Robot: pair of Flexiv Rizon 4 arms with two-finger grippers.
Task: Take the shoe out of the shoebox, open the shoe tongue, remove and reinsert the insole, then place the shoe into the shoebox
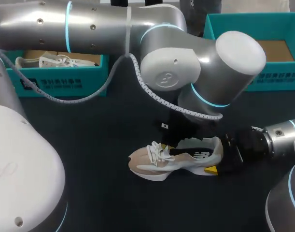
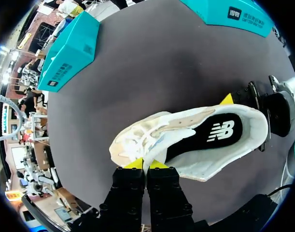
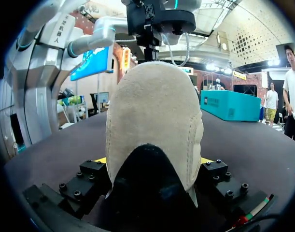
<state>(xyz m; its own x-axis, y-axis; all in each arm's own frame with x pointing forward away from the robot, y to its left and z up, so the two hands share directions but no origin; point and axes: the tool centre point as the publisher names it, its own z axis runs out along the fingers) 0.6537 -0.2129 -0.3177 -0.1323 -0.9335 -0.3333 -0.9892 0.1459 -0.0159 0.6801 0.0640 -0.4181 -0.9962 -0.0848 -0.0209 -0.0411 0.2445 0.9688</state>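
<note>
Head view: the shoe (image 1: 176, 162) stands on the dark surface (image 1: 89, 145), well apart from the two teal shoeboxes (image 1: 55, 79). The right hand (image 1: 217, 157) clamps its heel.

Left wrist view: the left hand (image 2: 146, 164) has its fingers drawn together at the laces; they pinch the tongue. The insole (image 2: 205, 137) sits inside the shoe.

Right wrist view: the heel is held between both fingers.

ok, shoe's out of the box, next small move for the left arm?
Probably lift the left gripper slightly to open the tongue: its tips pinch the shoe at the laces, the right gripper clamps the heel, and the insole is seated.
</note>
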